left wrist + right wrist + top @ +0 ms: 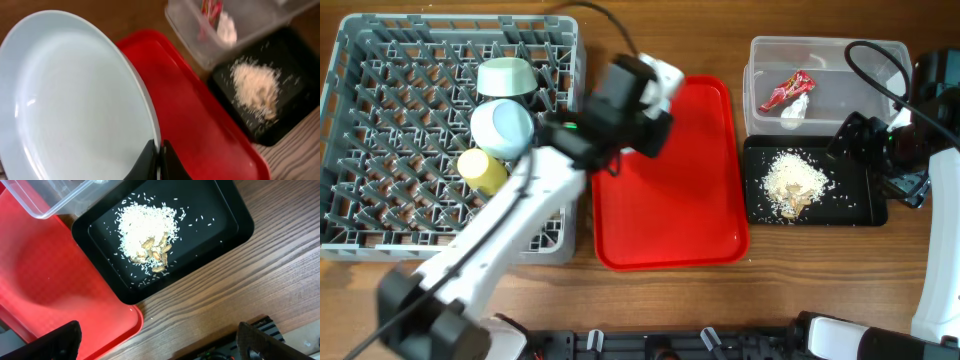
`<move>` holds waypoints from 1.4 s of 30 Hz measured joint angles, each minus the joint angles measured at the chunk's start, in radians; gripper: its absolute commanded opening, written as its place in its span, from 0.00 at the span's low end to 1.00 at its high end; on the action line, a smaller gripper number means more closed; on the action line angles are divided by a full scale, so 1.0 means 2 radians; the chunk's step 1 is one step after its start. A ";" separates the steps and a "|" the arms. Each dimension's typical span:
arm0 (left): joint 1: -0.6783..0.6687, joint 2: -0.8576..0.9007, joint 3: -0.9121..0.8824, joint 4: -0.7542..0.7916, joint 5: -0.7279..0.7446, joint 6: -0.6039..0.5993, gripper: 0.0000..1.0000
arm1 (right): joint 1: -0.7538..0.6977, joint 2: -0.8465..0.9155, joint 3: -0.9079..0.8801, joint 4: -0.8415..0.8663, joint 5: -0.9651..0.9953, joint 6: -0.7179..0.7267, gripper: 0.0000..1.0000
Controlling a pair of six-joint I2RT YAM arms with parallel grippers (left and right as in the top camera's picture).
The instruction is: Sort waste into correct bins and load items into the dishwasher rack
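My left gripper (159, 161) is shut on the rim of the pale blue plate (75, 95) and holds it on edge above the red serving tray (200, 115). In the overhead view this gripper (655, 100) is just right of the dishwasher rack (380, 130). The rack holds two pale bowls (508, 78) (503, 128) and the yellow cup (482, 170). The clear tub (765, 60) holds the red wrapper (786, 90) and the white paper wad (796, 110). The black tray (855, 205) holds the food scraps (147, 232). My right gripper (157, 345) is open and empty, above the black tray's right end. Fork and chopsticks are out of view.
The red serving tray (670, 200) lies between the rack and the two bins, with nothing on it. My right arm (920, 150) hangs over the black tray's right end. A cable (875, 65) crosses the clear tub's right side.
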 measured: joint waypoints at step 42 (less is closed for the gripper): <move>0.369 0.090 0.000 -0.062 0.358 -0.007 1.00 | 0.000 0.000 0.000 0.017 -0.014 -0.018 1.00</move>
